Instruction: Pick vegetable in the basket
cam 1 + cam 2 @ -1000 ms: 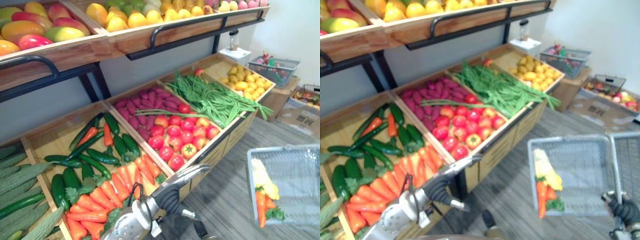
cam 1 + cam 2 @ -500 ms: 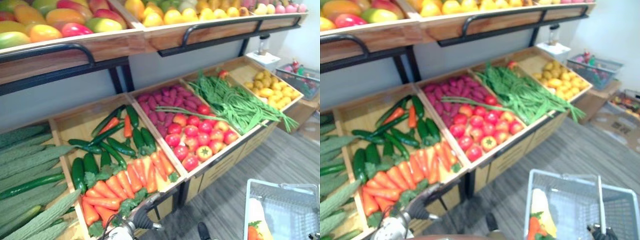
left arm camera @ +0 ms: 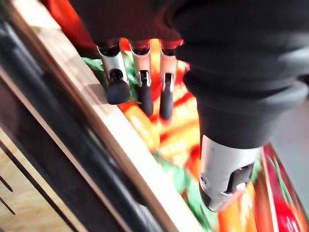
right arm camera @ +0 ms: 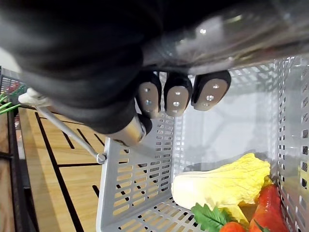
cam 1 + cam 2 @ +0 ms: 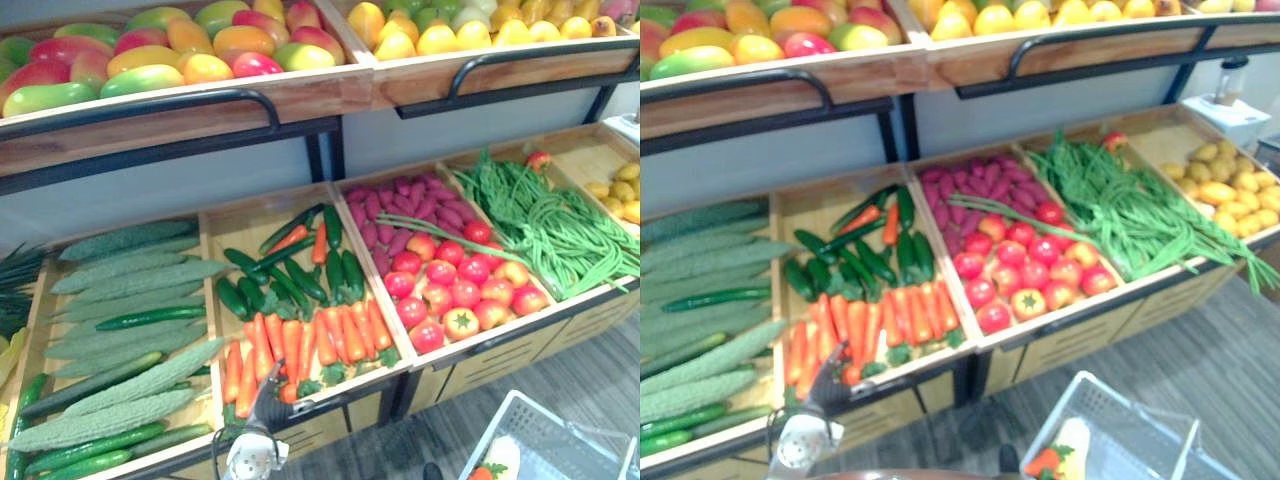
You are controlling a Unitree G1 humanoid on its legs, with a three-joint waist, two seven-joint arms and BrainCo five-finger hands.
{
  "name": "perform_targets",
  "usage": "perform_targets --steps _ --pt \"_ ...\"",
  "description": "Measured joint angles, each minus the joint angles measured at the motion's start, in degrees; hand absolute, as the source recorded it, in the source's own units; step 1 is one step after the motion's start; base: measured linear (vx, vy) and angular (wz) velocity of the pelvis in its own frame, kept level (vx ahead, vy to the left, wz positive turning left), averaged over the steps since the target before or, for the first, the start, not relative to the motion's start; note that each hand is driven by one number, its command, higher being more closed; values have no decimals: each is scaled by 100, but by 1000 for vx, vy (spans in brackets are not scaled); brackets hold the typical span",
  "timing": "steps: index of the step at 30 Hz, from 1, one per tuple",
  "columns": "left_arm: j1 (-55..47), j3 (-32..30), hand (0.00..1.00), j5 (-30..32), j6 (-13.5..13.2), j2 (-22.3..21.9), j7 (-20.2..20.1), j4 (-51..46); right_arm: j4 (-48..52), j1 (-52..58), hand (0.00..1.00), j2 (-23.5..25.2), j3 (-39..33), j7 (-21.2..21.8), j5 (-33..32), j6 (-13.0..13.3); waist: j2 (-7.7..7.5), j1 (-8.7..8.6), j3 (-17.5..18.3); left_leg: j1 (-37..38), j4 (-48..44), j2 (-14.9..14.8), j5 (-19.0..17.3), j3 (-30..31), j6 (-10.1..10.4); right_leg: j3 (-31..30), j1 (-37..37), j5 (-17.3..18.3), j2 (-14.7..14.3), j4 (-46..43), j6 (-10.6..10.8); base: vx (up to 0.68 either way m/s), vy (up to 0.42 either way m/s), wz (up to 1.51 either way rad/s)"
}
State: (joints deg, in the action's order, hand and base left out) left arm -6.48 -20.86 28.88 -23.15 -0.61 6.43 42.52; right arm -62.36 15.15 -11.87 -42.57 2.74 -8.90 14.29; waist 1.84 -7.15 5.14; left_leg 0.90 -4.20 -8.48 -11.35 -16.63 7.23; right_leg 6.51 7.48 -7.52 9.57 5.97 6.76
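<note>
Just under our left hand [image 5: 262, 388] lie the carrots [image 5: 300, 345]; fingers [image 3: 141, 65] straight, loosely spread, holding nothing (thumb apart); wooden crate edge [image 3: 120, 140] just beside the fingertips; right hand [image 4: 176, 94] curled round the handle [image 4: 67, 131]; basket [image 4: 140, 193] below it holds cabbage [image 4: 222, 183].

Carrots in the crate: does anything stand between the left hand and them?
Nothing visible does. The left hand is open, its fingers past the crate's wooden front edge and right above the carrots. The right hand grips the basket by its handle.
</note>
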Motion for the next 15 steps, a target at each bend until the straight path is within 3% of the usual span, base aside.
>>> perform_targets --steps 3,9,12,15 --pt "217 -625 0 -443 201 -398 -10 54 -127 -76 100 40 -38 -92 26 -31 73 7 -35 0 27 -95 22 307 -10 217 -119 72 -106 1 -29 0 -76 24" --pt "417 -1012 0 -715 264 -433 -21 158 -157 -251 100 290 -198 -121 214 -117 156 8 -58 1 193 -263 136 700 -86 479 -188 170 -334 2 -120 12 -75 15" --pt "616 -1129 0 -1162 269 -424 -21 325 -181 -313 100 302 -188 -122 214 -122 203 7 -68 -68 235 -304 270 899 -153 654 -200 218 -379 4 -129 4 -65 22" --pt "896 -1187 0 -1538 573 -422 -2 321 -211 -389 100 310 -91 -118 215 -120 222 16 -80 -80 290 -317 382 969 -191 772 -207 222 -391 5 -136 -11 -43 15"
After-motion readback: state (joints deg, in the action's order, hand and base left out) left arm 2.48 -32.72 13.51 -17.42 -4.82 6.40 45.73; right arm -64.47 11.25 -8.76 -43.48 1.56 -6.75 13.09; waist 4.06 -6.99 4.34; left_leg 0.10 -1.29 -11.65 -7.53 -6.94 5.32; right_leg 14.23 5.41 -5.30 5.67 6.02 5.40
